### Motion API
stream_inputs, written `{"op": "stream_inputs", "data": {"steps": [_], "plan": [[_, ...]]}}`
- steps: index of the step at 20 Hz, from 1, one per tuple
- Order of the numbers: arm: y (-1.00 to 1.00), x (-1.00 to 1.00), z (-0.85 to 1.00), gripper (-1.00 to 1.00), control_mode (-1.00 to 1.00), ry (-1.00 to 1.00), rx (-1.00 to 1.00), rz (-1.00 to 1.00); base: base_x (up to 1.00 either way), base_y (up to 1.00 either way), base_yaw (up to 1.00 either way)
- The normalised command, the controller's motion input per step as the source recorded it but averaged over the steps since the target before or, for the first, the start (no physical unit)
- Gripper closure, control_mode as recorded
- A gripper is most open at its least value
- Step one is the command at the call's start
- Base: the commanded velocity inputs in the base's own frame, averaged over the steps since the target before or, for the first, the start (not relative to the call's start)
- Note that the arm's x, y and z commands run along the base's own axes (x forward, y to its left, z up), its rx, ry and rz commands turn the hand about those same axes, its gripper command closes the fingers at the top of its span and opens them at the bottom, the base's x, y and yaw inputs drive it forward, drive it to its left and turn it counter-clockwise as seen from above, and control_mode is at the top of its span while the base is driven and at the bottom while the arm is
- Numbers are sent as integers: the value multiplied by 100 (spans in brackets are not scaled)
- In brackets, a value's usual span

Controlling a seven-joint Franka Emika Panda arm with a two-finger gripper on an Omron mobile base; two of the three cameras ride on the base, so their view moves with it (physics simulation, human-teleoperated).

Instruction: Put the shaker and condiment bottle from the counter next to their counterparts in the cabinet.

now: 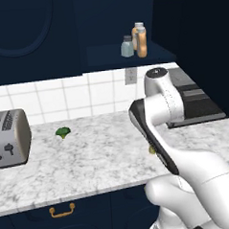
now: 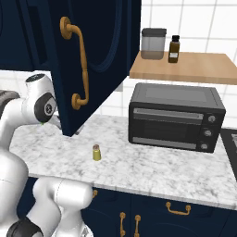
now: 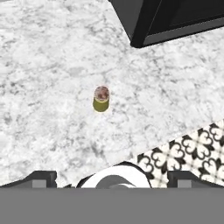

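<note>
The small yellow-green shaker point(image 3: 101, 99) with a reddish-brown cap stands upright on the marbled counter point(image 3: 52, 65). My gripper point(image 3: 113, 179) hovers above it, open, with nothing between its fingertips point(image 3: 43, 177). The shaker point(image 2: 96, 152) stands alone in front of the open cabinet door point(image 2: 92, 60). In the left base view my arm half hides the shaker point(image 1: 151, 149). On the navy cabinet shelf point(image 1: 108, 55) stand the pale grey-green shaker point(image 1: 127, 47), a slim orange-tan condiment bottle point(image 1: 142, 43) and, behind it, a wider orange bottle point(image 1: 137, 28).
A black toaster oven point(image 2: 173, 118) sits on the counter right of the shaker. A silver toaster point(image 1: 10, 137) and a piece of broccoli point(image 1: 63, 132) lie to the left. A wooden shelf point(image 2: 180, 67) holds a jar point(image 2: 153, 44) and a dark bottle point(image 2: 174, 49). Patterned floor point(image 3: 192, 148) shows past the counter edge.
</note>
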Motion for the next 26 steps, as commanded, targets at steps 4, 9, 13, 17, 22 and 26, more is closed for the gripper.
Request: {"op": "stream_inputs", "data": {"steps": [4, 9, 13, 17, 22, 26], "plan": [[-1, 17, -24, -100, -100, -7, 0, 20, 0, 0, 0], [-15, 53, -12, -100, -100, 0, 0, 18, 0, 0, 0], [-23, 68, -15, -100, -100, 1, 0, 18, 0, 0, 0], [-14, 56, -14, -100, -100, 6, 0, 16, 0, 0, 0], [0, 23, -28, -100, -100, 15, 0, 10, 0, 0, 0], [0, 14, -31, -100, -100, 20, 0, 7, 0, 0, 0]]}}
